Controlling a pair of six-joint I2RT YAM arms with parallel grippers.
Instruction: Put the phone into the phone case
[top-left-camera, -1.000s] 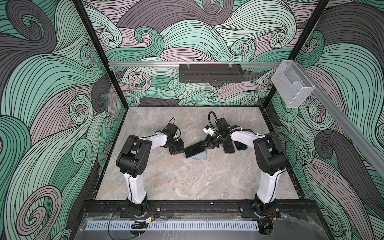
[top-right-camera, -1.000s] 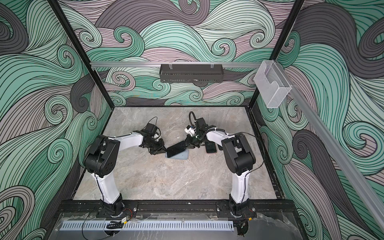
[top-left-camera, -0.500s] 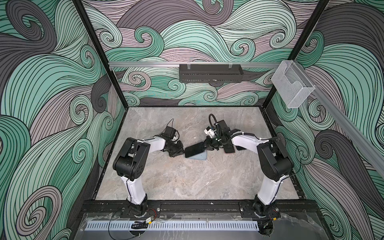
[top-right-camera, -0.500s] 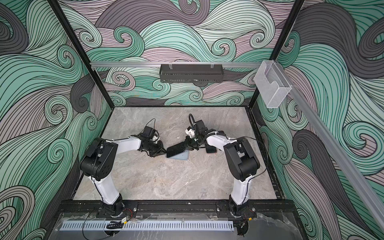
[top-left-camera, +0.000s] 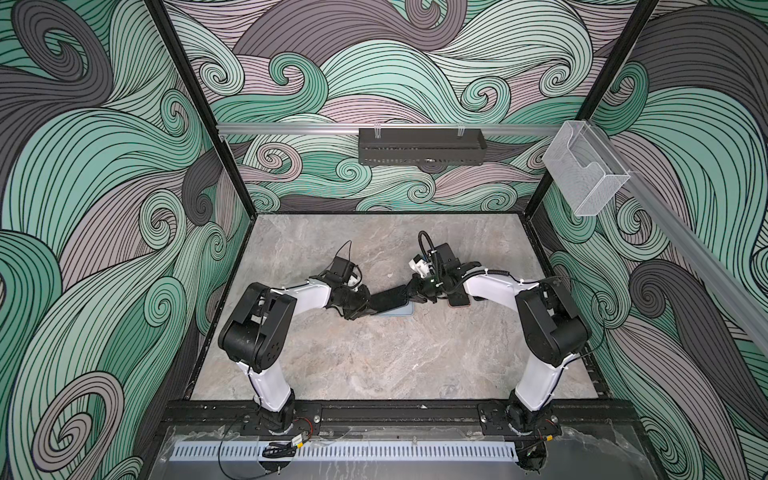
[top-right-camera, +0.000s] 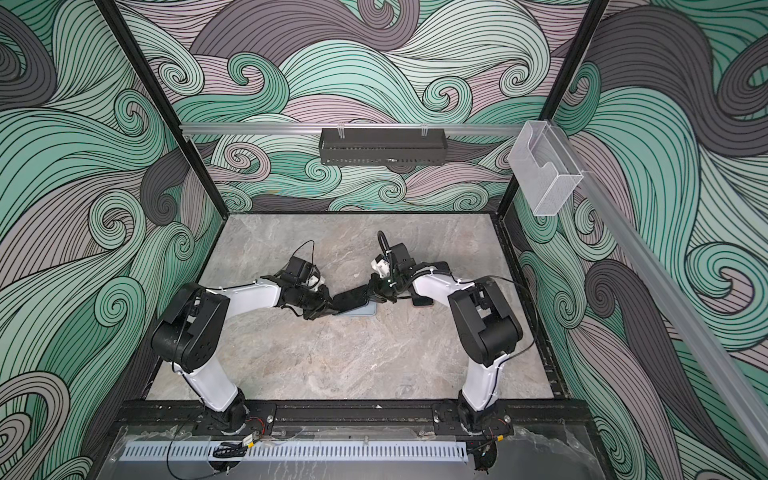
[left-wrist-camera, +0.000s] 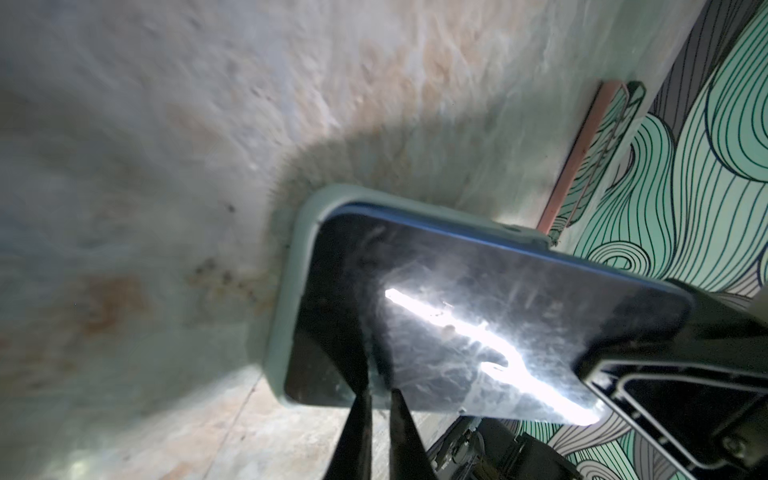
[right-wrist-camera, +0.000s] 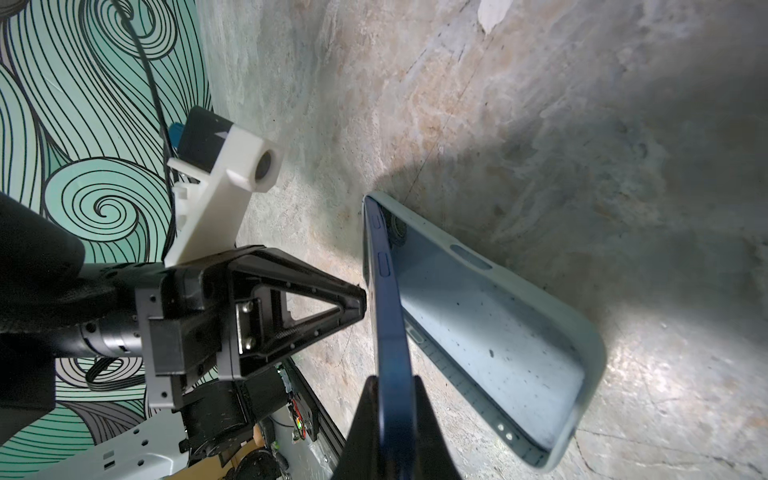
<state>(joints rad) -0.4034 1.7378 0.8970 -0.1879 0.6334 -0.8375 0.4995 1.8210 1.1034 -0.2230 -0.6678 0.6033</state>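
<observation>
Right gripper: clamped across the phone's thickness at its 3 o'clock end, one finger on the face and one on the back, as the right wrist view shows.
Left gripper: jaws almost together with only a thin slit between them, gripping nothing. The tips meet the phone's screen at its 9 o'clock end, as the left wrist view shows.
Arms: in both top views they reach in from 9 and 3 o'clock and meet over the phone near the table's middle.
Phone: dark blue body with a black glass face, tilted. Its 9 o'clock end sits down in the case, and its 3 o'clock end is lifted clear of it in the right gripper.
Case: pale blue-green, lying flat and open side up on the table directly under the phone. Its inner floor is bare along most of its length, and its lip wraps the phone's lowered corner.
Dark flat items: on the table at 3 o'clock from the phone, partly hidden under the right arm. One has a reddish edge, and what they are I cannot tell.
Black tray: on the back wall rail at 12 o'clock.
Clear bin: on the side rail at 2 o'clock.
</observation>
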